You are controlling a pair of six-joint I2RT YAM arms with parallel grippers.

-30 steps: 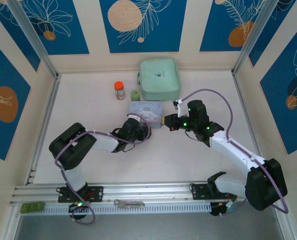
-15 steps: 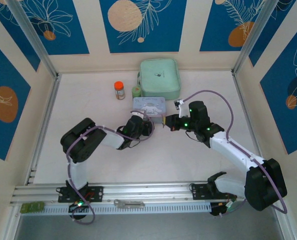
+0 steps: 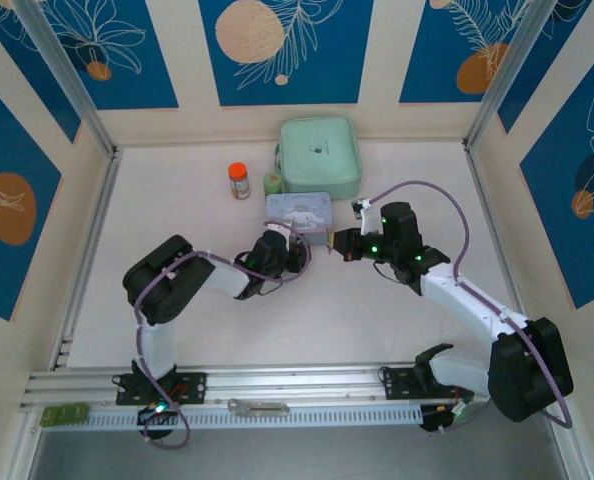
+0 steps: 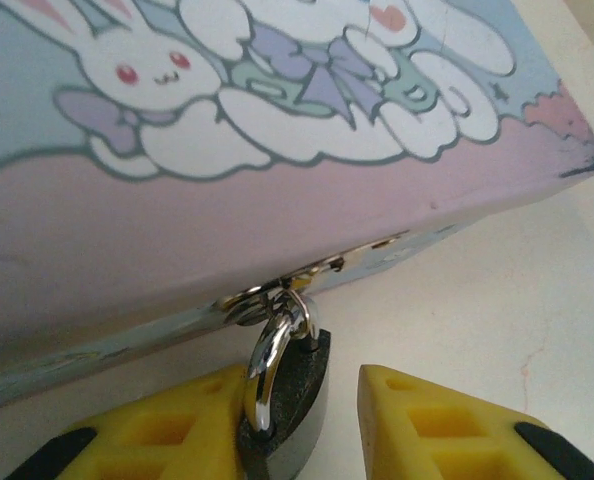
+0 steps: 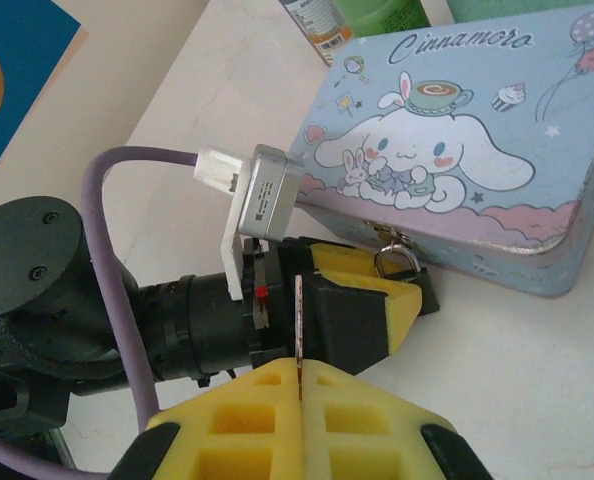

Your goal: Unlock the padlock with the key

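The left gripper [image 4: 317,385] bracketed the padlock [image 4: 295,395]; the right gripper [image 5: 302,375] pinched the key [image 5: 299,320].
Left jaws stood partly open, touching the padlock on one side below the tin [image 4: 277,150]; white table [image 3: 177,225], blue-patterned walls [image 3: 307,60].

The right gripper [image 5: 302,372] clamps the thin grey metal key [image 5: 298,320] upright between its yellow fingers, just beside the left gripper [image 5: 405,300], whose yellow fingers flank the small dark padlock [image 5: 429,295] hanging by its silver shackle from the clasp of the pale blue cartoon-printed rectangular tin [image 5: 457,160].
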